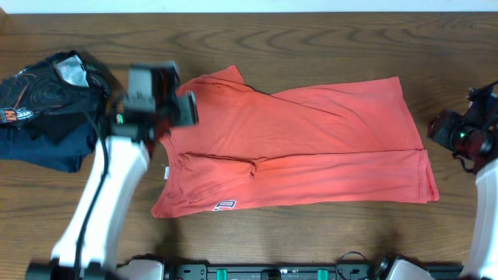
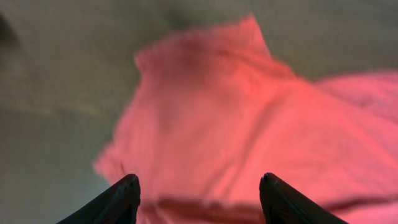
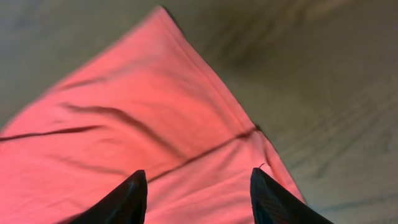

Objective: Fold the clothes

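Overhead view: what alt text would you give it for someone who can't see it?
A coral-red T-shirt lies across a wooden table, one layer folded over another. The left gripper hovers at its left end, the right gripper sits off its right end, and a pile of dark clothes lies at far left.

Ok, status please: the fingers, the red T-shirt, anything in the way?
Left fingers open, right fingers open. T-shirt flat on table, held by neither. Dark clothes pile beside it, apart.
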Available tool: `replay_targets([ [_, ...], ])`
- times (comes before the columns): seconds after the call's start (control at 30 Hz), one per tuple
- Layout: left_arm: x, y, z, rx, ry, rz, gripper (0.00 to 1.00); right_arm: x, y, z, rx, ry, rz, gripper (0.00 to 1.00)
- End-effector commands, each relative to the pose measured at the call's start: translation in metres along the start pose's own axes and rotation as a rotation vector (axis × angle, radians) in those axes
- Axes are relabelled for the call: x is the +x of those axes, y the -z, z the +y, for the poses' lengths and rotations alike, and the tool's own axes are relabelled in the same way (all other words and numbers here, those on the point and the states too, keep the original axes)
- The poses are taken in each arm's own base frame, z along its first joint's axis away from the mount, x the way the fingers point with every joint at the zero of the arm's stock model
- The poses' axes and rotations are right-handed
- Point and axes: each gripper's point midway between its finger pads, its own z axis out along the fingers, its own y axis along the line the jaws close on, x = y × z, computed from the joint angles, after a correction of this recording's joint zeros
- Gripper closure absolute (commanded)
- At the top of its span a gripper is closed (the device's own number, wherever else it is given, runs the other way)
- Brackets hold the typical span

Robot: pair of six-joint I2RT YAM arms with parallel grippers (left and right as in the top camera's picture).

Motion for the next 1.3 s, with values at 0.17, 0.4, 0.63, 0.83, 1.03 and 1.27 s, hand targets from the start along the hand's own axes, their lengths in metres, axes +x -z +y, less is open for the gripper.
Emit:
replay_targets([
  [0.17,-0.066,-0.086,0.018,0.114,0.014,0.035,0.39,0.006,0.012,0.011,-0.059,0.035,0.012,0.50],
  [0.4,-0.084,-0.149,-0.016,0.288,0.026,0.048,0.39,0.011,0.009,0.009,-0.054,0.029,0.035,0.52],
  [0.63,-0.064,-0.189,-0.022,0.243,0.088,0.100,0.40,0.013,0.009,0.009,-0.052,0.026,0.045,0.53],
  [0.83,-0.055,-0.192,-0.022,0.235,0.118,0.132,0.44,0.013,0.009,0.003,-0.020,0.026,0.043,0.53],
  [1.03,-0.046,-0.195,-0.017,0.181,0.143,0.161,0.48,0.013,0.009,0.003,-0.019,0.026,0.044,0.53],
  [1.27,-0.041,-0.196,-0.014,0.151,0.159,0.174,0.48,0.014,0.009,0.003,-0.018,0.025,0.049,0.53],
])
